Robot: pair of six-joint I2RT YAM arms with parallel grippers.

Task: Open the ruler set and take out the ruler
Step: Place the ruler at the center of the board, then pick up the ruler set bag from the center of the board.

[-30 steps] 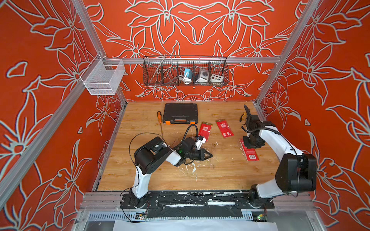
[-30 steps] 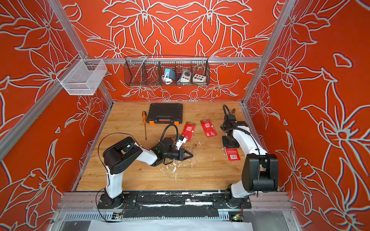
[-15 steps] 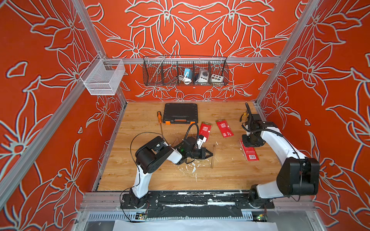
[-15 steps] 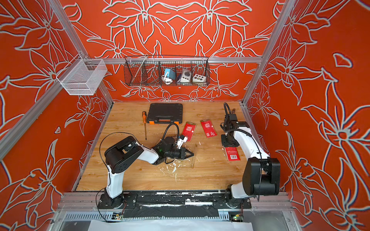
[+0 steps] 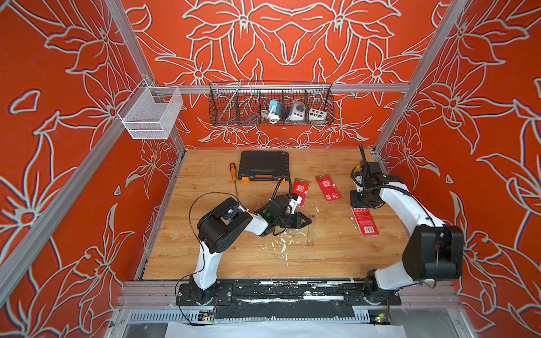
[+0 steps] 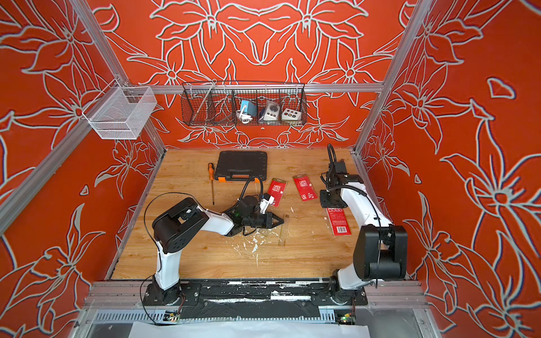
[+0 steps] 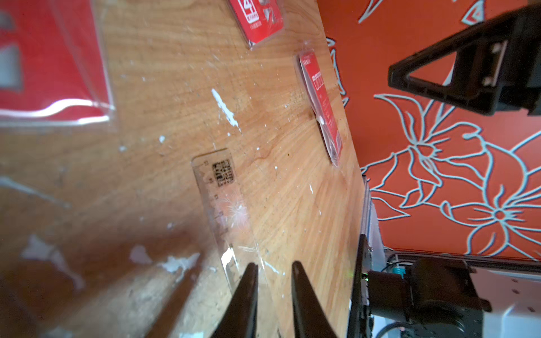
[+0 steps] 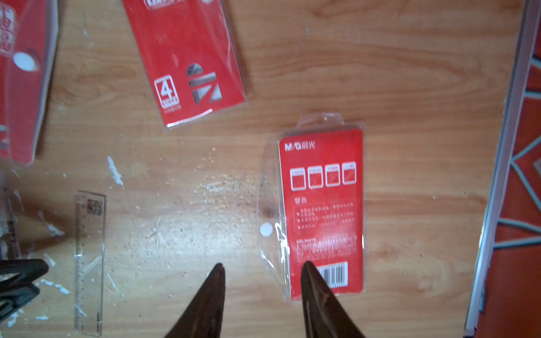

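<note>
A clear ruler lies flat on the wooden table. It shows in the left wrist view as the ruler and in the right wrist view as the ruler. My left gripper hovers low over the ruler's near end, open by a narrow gap, with nothing between its fingers. The red ruler set lies at the right, its clear flap open. My right gripper points down beside it, open and empty; one fingertip overlaps the pack's barcode corner.
Two more red ruler packs lie mid-table. A black tool case and an orange-handled screwdriver sit at the back. White paint flecks mark the wood. Wire baskets hang on the walls.
My left gripper has gone from shut to open and the ruler now lies flat on the table. My right gripper has opened wider over the pack's edge.
</note>
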